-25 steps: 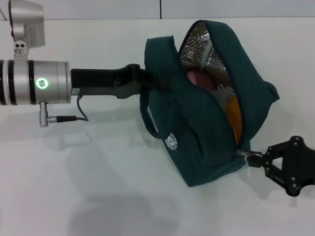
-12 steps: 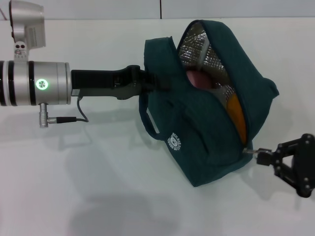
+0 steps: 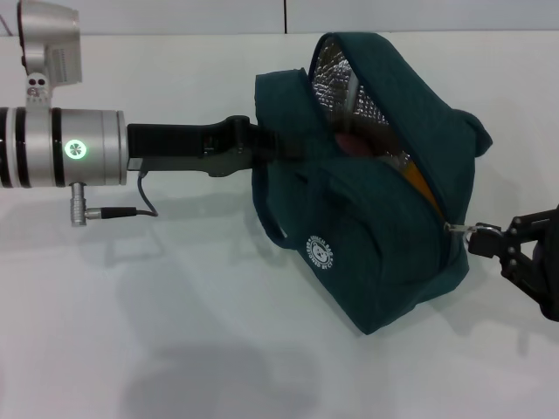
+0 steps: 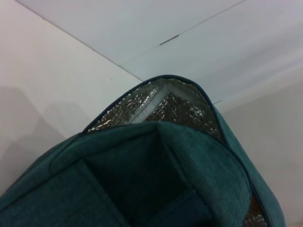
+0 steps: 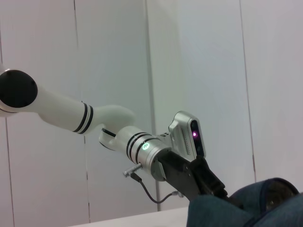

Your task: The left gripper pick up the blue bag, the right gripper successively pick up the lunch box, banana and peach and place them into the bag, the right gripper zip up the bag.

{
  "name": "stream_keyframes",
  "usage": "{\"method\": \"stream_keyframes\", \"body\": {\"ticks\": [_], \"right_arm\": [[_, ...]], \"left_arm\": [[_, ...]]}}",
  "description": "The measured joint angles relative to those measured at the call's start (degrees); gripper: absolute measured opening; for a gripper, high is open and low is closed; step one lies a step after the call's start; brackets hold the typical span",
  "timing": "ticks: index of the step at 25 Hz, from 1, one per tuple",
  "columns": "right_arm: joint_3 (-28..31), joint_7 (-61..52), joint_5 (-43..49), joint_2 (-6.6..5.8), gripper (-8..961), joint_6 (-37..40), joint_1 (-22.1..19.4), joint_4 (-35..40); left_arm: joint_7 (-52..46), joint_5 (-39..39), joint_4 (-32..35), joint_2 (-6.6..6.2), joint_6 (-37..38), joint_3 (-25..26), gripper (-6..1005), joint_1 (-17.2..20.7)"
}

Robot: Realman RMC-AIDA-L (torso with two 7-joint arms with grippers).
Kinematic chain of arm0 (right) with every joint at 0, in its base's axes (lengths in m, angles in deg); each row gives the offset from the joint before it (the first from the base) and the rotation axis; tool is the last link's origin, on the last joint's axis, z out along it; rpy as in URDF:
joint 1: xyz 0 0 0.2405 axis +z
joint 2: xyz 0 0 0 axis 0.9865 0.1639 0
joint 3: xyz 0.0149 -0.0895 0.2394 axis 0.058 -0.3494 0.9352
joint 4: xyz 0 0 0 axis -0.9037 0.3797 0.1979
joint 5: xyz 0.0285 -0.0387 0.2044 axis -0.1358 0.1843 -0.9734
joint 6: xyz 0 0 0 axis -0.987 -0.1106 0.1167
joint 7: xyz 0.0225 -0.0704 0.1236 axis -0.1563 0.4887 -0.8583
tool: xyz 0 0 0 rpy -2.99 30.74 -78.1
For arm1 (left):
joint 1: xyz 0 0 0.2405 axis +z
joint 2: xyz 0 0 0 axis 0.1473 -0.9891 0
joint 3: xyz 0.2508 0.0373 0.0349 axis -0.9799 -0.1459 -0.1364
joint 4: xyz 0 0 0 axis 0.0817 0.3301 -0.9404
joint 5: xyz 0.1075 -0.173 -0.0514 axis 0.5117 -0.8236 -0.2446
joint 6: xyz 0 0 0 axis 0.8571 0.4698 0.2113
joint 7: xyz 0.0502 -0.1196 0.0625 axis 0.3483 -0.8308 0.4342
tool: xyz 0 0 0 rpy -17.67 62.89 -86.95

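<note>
The blue bag (image 3: pixel 367 227) hangs tilted above the white table, held at its left side by my left gripper (image 3: pixel 266 142), which is shut on its fabric. The bag's mouth is partly open and shows silver foil lining (image 3: pixel 336 83). Inside it I see the pink peach (image 3: pixel 349 142) and an orange sliver of the banana (image 3: pixel 419 181). The lunch box is hidden. My right gripper (image 3: pixel 485 238) is at the bag's lower right end, shut on the ring zip pull (image 3: pixel 458 230). The left wrist view shows the bag (image 4: pixel 156 179) and its lining (image 4: pixel 156 106) close up.
The white table (image 3: pixel 175 332) lies under the bag, with its far edge and a wall behind. The right wrist view shows my left arm (image 5: pixel 151 153) reaching to the bag's corner (image 5: pixel 246 208).
My right gripper has moved up with the zip pull. The bag's lower end has swung right, and the opening has become narrower, hiding more of the banana.
</note>
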Motion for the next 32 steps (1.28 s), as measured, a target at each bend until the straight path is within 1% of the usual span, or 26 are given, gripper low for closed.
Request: {"method": "stream_keyframes", "body": {"ticks": [7, 14, 22, 32], "right_arm": [[0.0, 0.0, 0.82, 0.07, 5, -1.51, -0.14, -0.4], [-0.3, 0.2, 2.11, 0.0, 9, -3.88, 0.11, -3.11], [-4.52, 0.17, 3.25, 0.07, 14, -8.73, 1.18, -5.86], [-5.37, 0.03, 3.54, 0.07, 20, -8.87, 1.62, -6.48]], "left_arm": [[0.0, 0.01, 0.0, 0.08, 0.0, 0.17, 105, 0.09], [0.2, 0.01, 0.0, 0.15, -0.01, 0.18, 106, 0.0], [0.27, 0.0, 0.0, 0.17, -0.01, 0.1, 107, -0.17], [0.27, -0.01, 0.0, 0.17, 0.0, -0.08, 108, 0.04]]}}
